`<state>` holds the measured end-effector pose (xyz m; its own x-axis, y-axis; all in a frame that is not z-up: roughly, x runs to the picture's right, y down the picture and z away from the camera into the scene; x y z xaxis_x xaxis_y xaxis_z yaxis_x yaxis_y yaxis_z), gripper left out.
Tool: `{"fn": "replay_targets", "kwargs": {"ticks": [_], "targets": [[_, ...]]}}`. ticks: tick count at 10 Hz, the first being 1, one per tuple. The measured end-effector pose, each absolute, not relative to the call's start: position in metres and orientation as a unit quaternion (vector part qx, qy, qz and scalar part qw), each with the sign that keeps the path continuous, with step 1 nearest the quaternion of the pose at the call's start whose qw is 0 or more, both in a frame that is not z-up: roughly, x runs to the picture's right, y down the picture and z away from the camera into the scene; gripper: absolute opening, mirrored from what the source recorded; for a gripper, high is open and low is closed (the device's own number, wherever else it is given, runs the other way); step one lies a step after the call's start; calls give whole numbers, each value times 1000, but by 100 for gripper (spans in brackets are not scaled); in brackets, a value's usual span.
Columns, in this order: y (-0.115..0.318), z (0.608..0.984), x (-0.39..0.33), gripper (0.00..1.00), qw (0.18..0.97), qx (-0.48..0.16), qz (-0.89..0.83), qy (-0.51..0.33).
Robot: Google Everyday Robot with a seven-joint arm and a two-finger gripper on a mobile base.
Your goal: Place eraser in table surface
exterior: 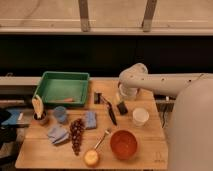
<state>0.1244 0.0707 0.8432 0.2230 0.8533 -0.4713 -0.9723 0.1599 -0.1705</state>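
The eraser, a small black oblong block, lies flat on the light-brown wooden table surface, just left of the white cup. My gripper hangs at the end of the white arm, which reaches in from the right. The gripper is directly behind and just above the eraser. I cannot tell whether it touches the eraser.
A green tray sits at the back left. A small dark upright item and a black-handled utensil lie left of the eraser. An orange bowl, grapes, blue cloths and a blue cup fill the front and left.
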Motion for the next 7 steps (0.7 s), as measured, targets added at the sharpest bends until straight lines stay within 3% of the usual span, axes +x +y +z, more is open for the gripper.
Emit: {"fn": "replay_targets", "kwargs": {"ticks": [7], "targets": [[98,906,135,66,718,-285,619,144]]}}
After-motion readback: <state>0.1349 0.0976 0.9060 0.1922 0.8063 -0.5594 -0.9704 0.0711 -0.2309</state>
